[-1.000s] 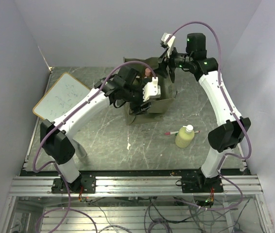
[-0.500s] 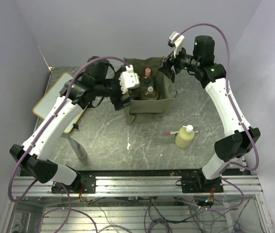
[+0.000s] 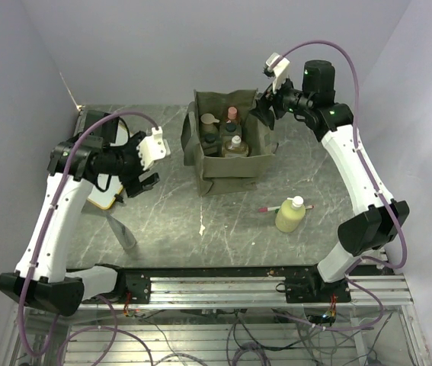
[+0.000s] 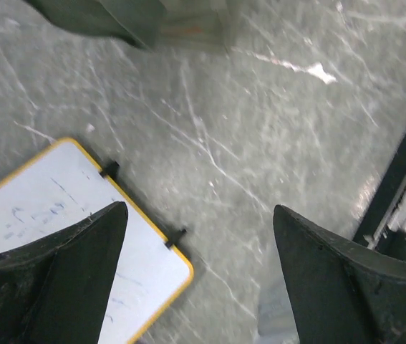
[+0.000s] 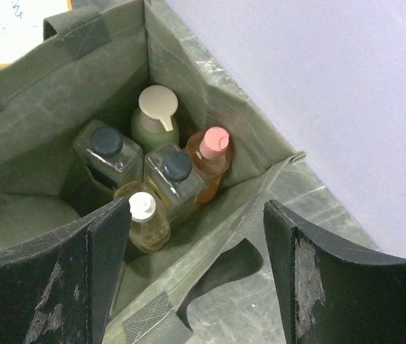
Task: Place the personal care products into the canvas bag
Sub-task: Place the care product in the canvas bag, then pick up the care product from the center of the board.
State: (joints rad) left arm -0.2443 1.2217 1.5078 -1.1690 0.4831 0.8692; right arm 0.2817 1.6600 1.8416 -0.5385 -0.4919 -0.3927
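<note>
Inside the canvas bag (image 5: 38, 93), bunched toward one corner, five containers stand upright: a green bottle with a cream pump top (image 5: 155, 123), a slim orange bottle with a pink cap (image 5: 212, 161), a clear square bottle with a dark cap (image 5: 108, 154), a second square bottle (image 5: 170, 178) touching it, and a yellow bottle with a white cap (image 5: 145, 218). Above the bag's right rim hangs the right end effector (image 5: 195, 208), its fingers wide apart and holding nothing. Well to the left of the bag, the left end effector (image 4: 199, 211) is over the worktop (image 3: 177, 213), fingers likewise spread and empty, with the whiteboard (image 4: 59, 208) beneath it. Near the bag's front right corner, apart from it, a yellow-green bottle (image 3: 289, 216) sits on the worktop, a pen (image 3: 270, 207) just beside it on the bag's side.
</note>
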